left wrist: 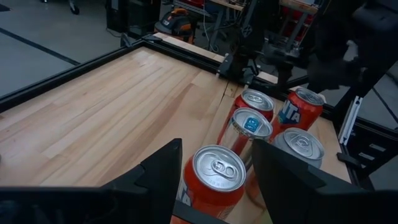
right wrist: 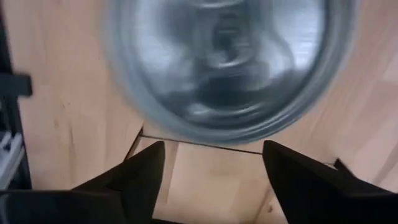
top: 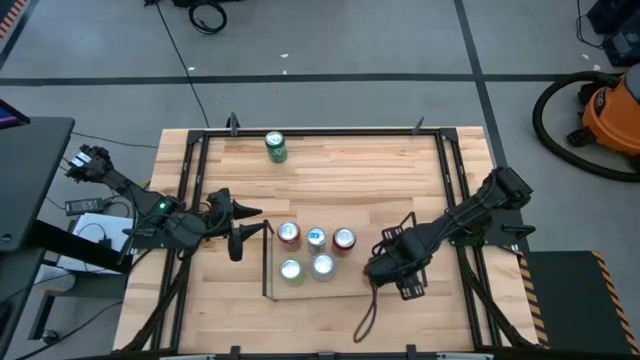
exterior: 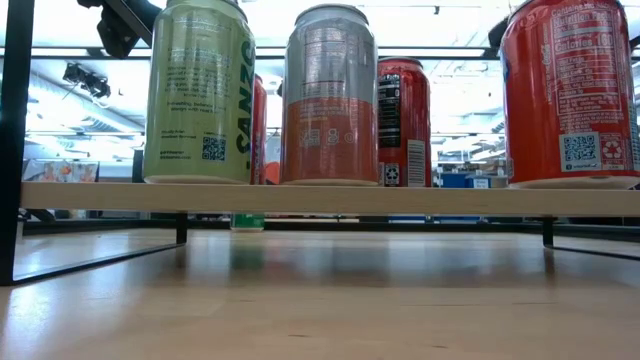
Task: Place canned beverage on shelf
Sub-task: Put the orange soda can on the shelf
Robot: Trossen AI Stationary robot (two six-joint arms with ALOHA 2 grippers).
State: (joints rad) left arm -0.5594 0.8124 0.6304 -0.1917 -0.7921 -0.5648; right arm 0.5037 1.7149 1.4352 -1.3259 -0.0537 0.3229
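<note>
Five cans stand clustered on the shelf point(top: 268, 262), a sixth green can point(top: 275, 146) sits alone at the bench's far edge, unshelved; right gripper point(top: 385, 268) over the shelf's right part, around a separate red can, jaw state unclear; left gripper point(top: 236, 232) half open, empty.

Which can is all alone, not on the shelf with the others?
The green can by the table's far edge. It stands by itself on the bare wood, while five other cans sit bunched together on the shelf.
</note>
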